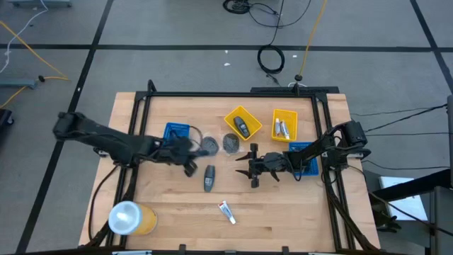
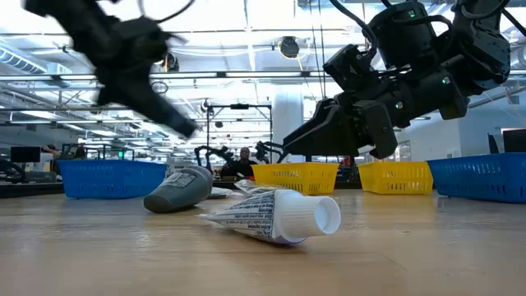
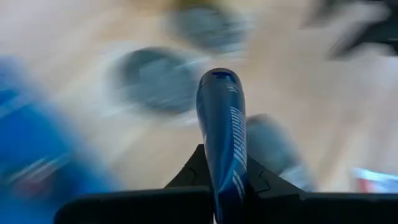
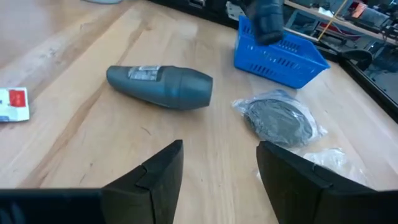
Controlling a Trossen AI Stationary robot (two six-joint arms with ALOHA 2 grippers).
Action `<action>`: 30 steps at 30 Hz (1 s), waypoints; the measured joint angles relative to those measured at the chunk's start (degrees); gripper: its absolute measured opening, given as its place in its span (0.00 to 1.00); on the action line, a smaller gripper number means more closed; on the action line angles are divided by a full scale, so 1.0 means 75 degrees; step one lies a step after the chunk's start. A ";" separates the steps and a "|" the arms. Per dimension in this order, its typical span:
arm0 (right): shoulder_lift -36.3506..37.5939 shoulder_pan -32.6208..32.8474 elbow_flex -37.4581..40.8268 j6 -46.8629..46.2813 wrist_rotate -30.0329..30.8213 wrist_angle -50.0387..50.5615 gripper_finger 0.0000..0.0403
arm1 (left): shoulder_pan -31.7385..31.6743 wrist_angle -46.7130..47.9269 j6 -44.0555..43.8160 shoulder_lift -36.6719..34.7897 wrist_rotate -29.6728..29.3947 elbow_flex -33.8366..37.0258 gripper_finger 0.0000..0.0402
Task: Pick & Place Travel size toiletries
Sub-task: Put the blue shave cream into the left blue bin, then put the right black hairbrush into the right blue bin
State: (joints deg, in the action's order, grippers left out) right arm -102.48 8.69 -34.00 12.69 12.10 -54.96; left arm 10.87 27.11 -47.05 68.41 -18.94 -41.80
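Observation:
My left gripper [image 1: 187, 159] hangs over the table's middle, just right of the left blue tray [image 1: 176, 132], and is shut on a dark navy bottle [image 3: 221, 118]; the left wrist view behind it is smeared. My right gripper [image 1: 248, 165] is open and empty, low over the wood, pointing toward the table's left. A grey bottle [image 4: 160, 87] lies on its side ahead of it. Two wrapped grey discs [image 1: 210, 145] [image 1: 231, 143] lie flat on the table. A silvery-white tube [image 2: 279, 215] lies near the table's near edge. My left gripper pinches the navy bottle between its two fingers at the bottle's rear end [image 3: 225, 183]. The bottle lies along the fingers and sticks out ahead of them, cap end [image 3: 217, 78] forward. In the low view the gripper [image 2: 177, 119] and its load are well above the tabletop.
One yellow tray [image 1: 242, 124] holds a dark bottle, the other yellow tray [image 1: 284, 125] holds silvery tubes. A second blue tray [image 1: 307, 163] lies under my right arm. An orange cup [image 1: 131, 218] stands at the near left corner. Black frame rails [image 1: 233, 93] border the table.

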 joint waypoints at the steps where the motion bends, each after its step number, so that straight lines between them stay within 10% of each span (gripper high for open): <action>1: 0.0000 0.0000 0.0000 0.0000 -0.0010 -0.0008 0.48 | 0.0058 0.0699 -0.0524 -0.0221 -0.0283 0.0000 0.02; 10: 0.0000 0.0000 0.0000 -0.0003 -0.0015 -0.0181 0.47 | -0.0049 0.4576 -0.3989 -0.0214 -0.1533 0.0006 0.07; 19: 0.0000 0.0003 0.0000 -0.0198 -0.0021 -0.0236 0.46 | -0.0967 0.4401 -0.3315 0.0866 -0.1588 0.0007 0.08; 30: 0.0000 0.0003 0.0000 -0.0198 -0.0021 -0.0184 0.45 | -0.1620 0.4672 -0.1369 0.0411 0.0017 -0.0137 0.51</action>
State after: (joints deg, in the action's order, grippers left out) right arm -102.48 8.71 -34.00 11.20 11.94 -56.34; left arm -1.28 62.15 -57.32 71.50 -18.80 -42.83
